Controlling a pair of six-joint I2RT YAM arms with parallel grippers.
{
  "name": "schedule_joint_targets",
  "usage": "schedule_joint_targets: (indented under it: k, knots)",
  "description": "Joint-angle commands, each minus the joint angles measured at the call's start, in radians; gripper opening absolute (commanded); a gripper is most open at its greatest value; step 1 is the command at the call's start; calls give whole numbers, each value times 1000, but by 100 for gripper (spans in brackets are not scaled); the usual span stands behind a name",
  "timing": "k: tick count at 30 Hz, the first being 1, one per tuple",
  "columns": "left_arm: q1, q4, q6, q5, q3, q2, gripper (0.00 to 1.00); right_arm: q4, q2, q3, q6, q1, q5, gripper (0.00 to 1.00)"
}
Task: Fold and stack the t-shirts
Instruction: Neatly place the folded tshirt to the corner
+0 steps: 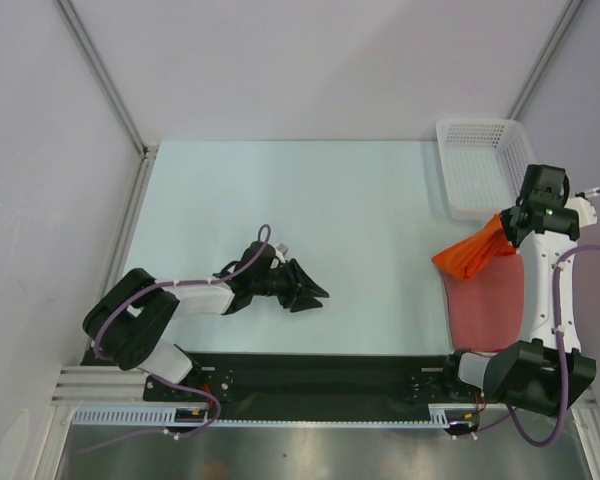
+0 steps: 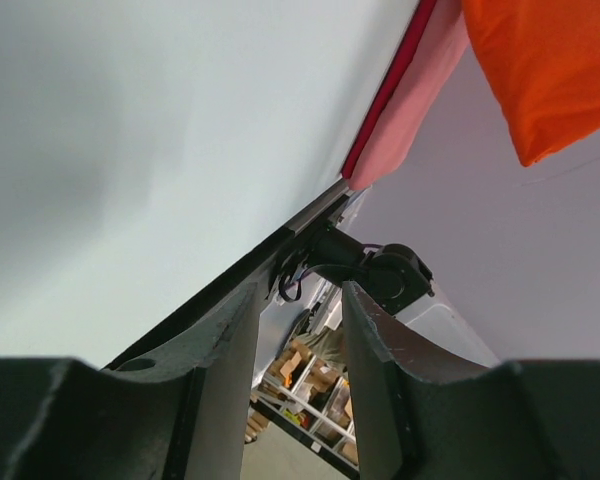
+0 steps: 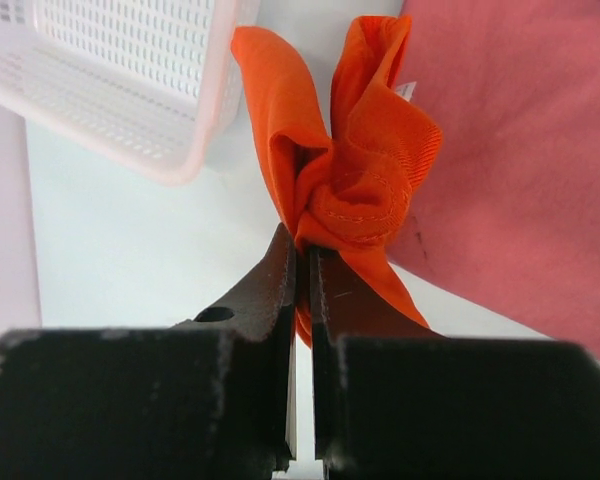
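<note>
- The right gripper [image 3: 302, 245] was pinched tight on a bunched fold of the orange t-shirt [image 3: 365, 170], at the table's right side.
- That shirt hung as a crumpled wad between the white basket [image 3: 110, 110] and the brick-red t-shirt [image 3: 520, 150]. It seemed lifted clear of the table [image 1: 360, 200], though the overhead view left that unsure.
- The brick-red t-shirt lay flat at the near right corner, beside the right arm.
- The left gripper [image 1: 313, 296] sat low over mid-table, jaws partly apart, holding nothing, well apart from both shirts.
</note>
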Motion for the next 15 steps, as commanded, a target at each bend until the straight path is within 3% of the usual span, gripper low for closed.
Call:
schedule_joint_targets:
  k: [1,15]
  knots:
    - [5,40,11,42,27,9,44,7,11,86,-24,-45,-35,0]
    - [6,67,0,79,48,66,44,11,22,89,-97,-151,-95,0]
